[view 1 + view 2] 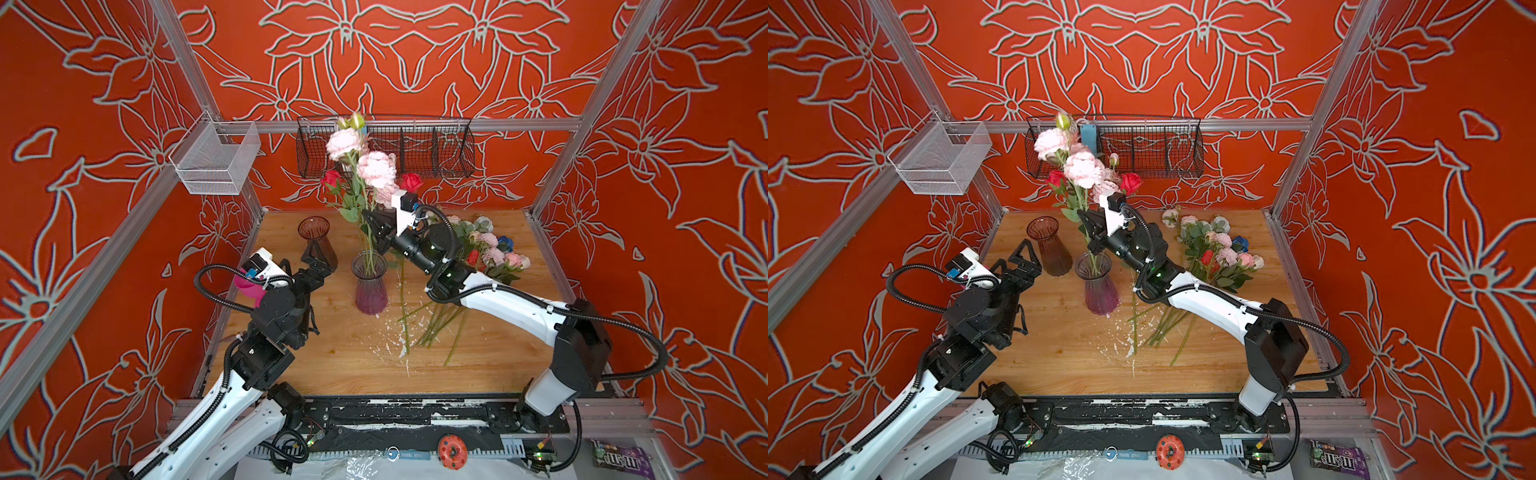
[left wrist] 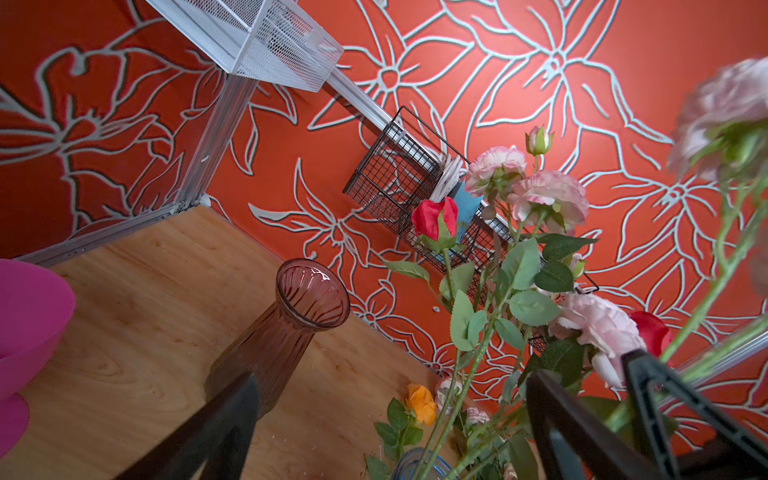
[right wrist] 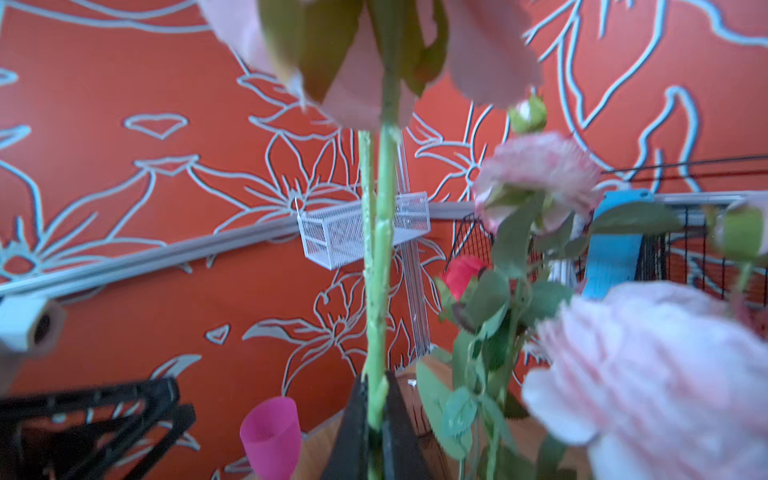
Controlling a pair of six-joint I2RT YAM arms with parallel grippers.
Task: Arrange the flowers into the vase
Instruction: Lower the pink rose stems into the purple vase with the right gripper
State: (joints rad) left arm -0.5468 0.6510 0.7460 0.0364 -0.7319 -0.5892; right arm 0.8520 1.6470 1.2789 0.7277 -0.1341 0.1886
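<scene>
Wooden table [image 1: 332,365], near edge to far.

- Loose flowers [image 1: 486,251] lie in a pile on the right half. Cut stem ends point toward the near edge, and the pink, red, blue and white blooms point toward the far right corner.
- Purple glass vase [image 1: 370,291] stands upright around table centre, just left of the pile. It holds a bunch of flowers [image 1: 376,168]: pale pink blooms, two red roses and a green bud, stems down through the mouth.
- Right gripper [image 1: 376,227] is above the vase mouth. Its jaws are clamped on the green stem [image 3: 380,249] of a pink flower. Can't tell whether that stem's lower end is inside the vase.
- Left gripper [image 1: 318,264] is left of the purple vase with its jaws spread wide and nothing between them.
- Magenta cup [image 1: 245,282] sits at the left edge, partly hidden by the left arm.
- Brown glass vase [image 1: 318,245] stands upright toward the far left, just behind the left gripper.
- Black wire basket [image 1: 415,149] hangs on the back rail, with a blue item [image 1: 1089,137] in its left compartment.
- White mesh basket [image 1: 216,160] hangs on the left rail.
</scene>
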